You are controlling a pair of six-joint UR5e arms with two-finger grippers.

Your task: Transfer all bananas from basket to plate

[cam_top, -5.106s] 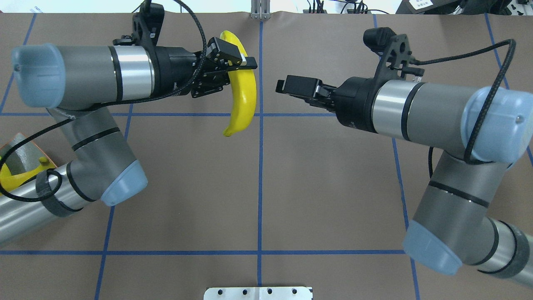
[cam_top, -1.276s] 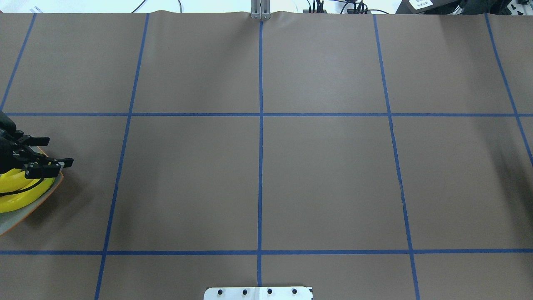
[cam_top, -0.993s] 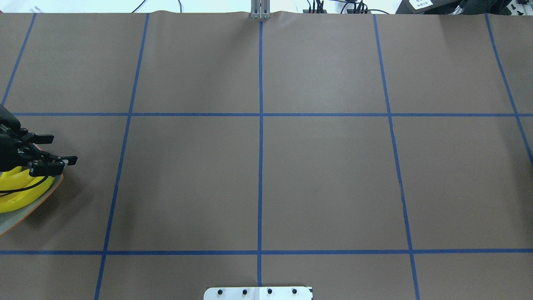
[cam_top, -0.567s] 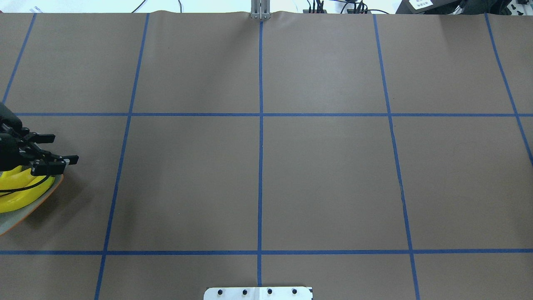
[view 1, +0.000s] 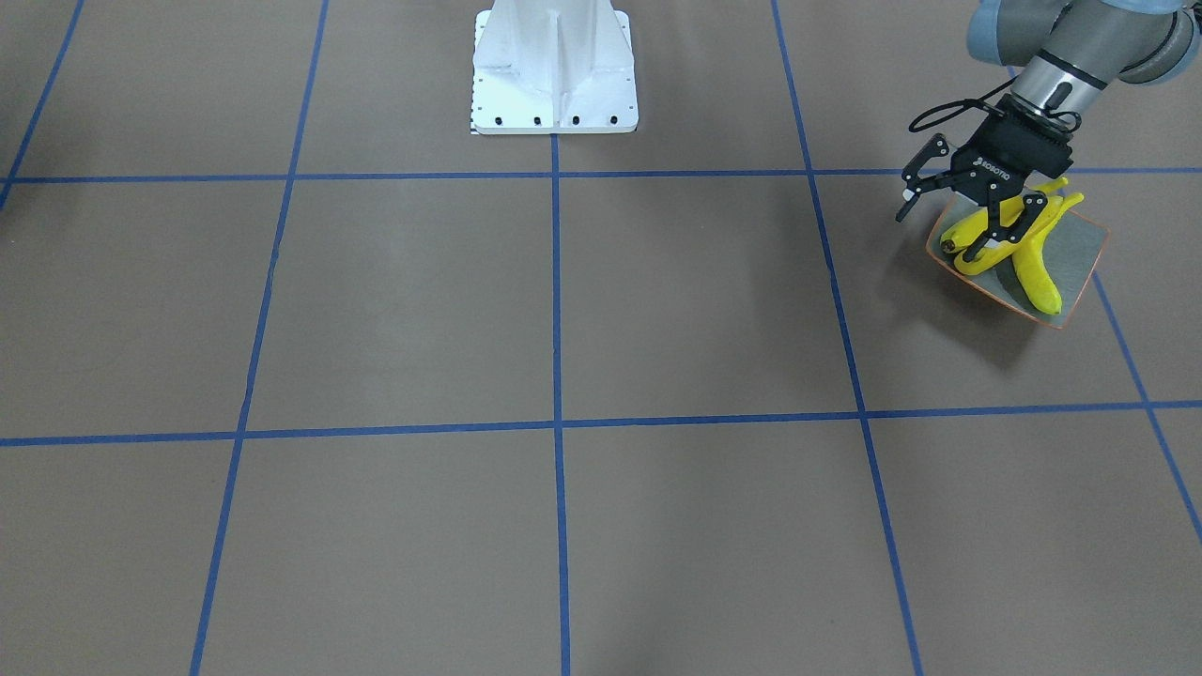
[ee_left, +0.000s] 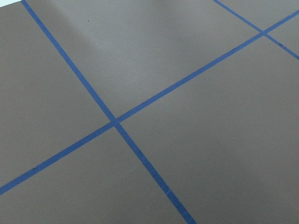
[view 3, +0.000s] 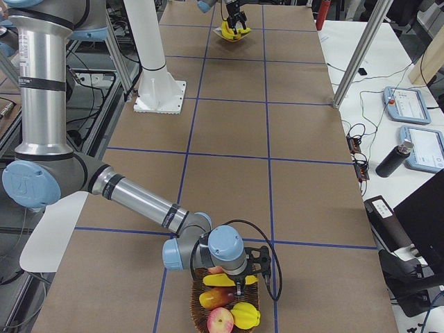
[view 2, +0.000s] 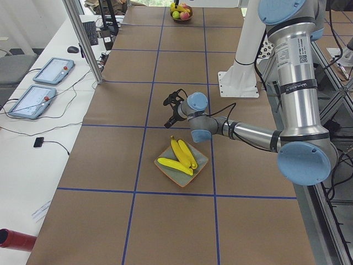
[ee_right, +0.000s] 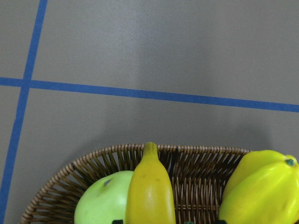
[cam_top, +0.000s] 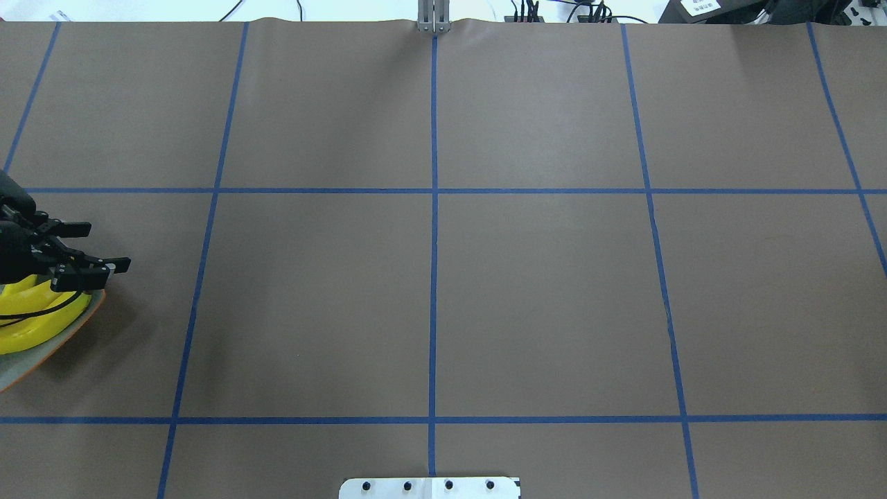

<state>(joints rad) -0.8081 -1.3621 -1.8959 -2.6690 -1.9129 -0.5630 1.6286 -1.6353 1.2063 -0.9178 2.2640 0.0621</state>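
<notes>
The plate (view 1: 1080, 255) sits at the table's left end and also shows in the overhead view (cam_top: 28, 362). Three bananas (view 1: 1033, 272) lie on it, seen too from the left side (view 2: 182, 157). My left gripper (view 1: 939, 235) hangs open and empty just over the plate's inner edge (cam_top: 104, 244). The basket (view 3: 201, 320) stands at the table's right end. A fourth banana (ee_right: 150, 186) lies in it against the wicker rim (ee_right: 196, 151). My right gripper (view 3: 243, 276) is down at this banana; dark finger tips flank it at the wrist view's bottom edge, and I cannot tell whether they grip it.
The basket also holds a green apple (ee_right: 103, 201), a yellow ribbed fruit (ee_right: 261, 186) and a red-yellow fruit (view 3: 216, 298). The white robot base (view 1: 554, 84) stands at the table's near-robot edge. The left wrist view shows only brown table with blue tape lines (ee_left: 117, 122).
Five seconds ago my left gripper held a banana at mid-table beside the right gripper. Now both arms are at the table's ends. Over the last second the open left gripper has stayed over the plate's edge.
</notes>
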